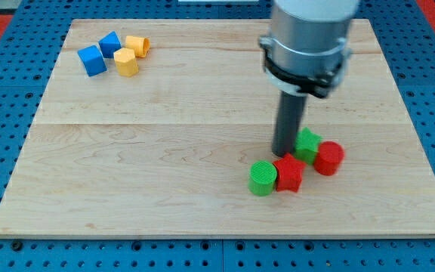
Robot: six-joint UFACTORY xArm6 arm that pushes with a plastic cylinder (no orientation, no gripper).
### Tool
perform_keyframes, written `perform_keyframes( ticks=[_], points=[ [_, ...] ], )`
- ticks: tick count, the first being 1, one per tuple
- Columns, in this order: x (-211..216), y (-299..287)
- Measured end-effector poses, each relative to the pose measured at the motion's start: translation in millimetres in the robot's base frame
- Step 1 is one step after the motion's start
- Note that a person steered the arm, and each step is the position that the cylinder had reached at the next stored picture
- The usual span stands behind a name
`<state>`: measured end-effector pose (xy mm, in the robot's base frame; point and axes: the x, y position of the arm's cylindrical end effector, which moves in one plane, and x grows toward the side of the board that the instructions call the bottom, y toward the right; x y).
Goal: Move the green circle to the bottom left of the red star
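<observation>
The green circle (263, 178) sits toward the view's bottom right, touching the left side of the red star (288, 173). My tip (283, 153) stands just above the red star, at its top edge, up and to the right of the green circle. A second green block (307, 143) lies right of the rod, and a red circle (328, 158) touches it on the right.
At the view's top left, two blue blocks (92, 60) (110, 43) and two yellow blocks (126, 63) (137, 46) form a cluster. The wooden board (149, 166) lies on a blue pegboard surface.
</observation>
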<state>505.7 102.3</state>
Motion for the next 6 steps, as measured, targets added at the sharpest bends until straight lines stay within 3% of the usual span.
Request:
perform_keyframes(
  ticks=[1,2,3,4,5,6],
  points=[
    [-2.7,3.8],
    [-21.9,-41.9],
    [26.1,-63.5],
    [58.8,-42.3],
    [39.2,-73.6],
    [56.7,-121.6]
  ],
)
